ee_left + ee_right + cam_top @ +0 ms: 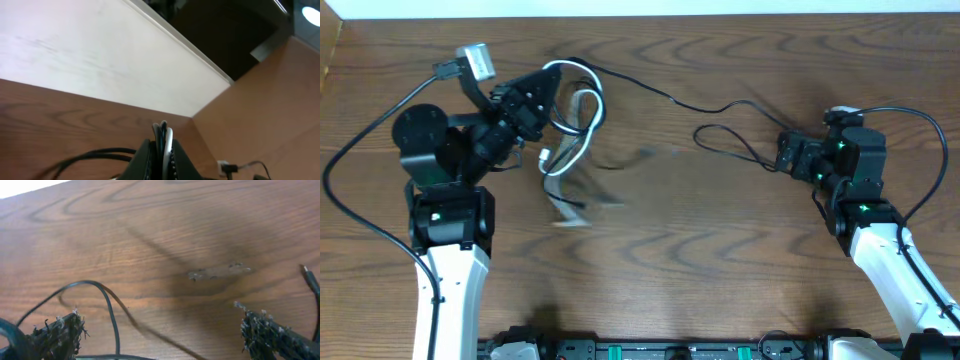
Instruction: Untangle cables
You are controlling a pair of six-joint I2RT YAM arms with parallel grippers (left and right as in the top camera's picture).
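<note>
My left gripper (544, 92) is raised over the left of the table and shut on a bunch of cables (582, 110), black and white strands looping out to its right. In the left wrist view the black and white strands (163, 134) stick up between the closed jaws of the left gripper (162, 146). One end of the bunch hangs blurred (566, 206) below. A thin black cable (665, 96) runs right across the table to my right gripper (782, 152), which is open. In the right wrist view a black loop (107, 302) lies between the spread fingers of the right gripper (162, 337), untouched.
A small white plug (223, 165) hangs below the left gripper. The table's far edge (720, 12) runs along the top, with a pale wall (100, 55) behind. A black equipment rail (660, 350) lines the near edge. Thick black arm wires (360, 215) trail at left.
</note>
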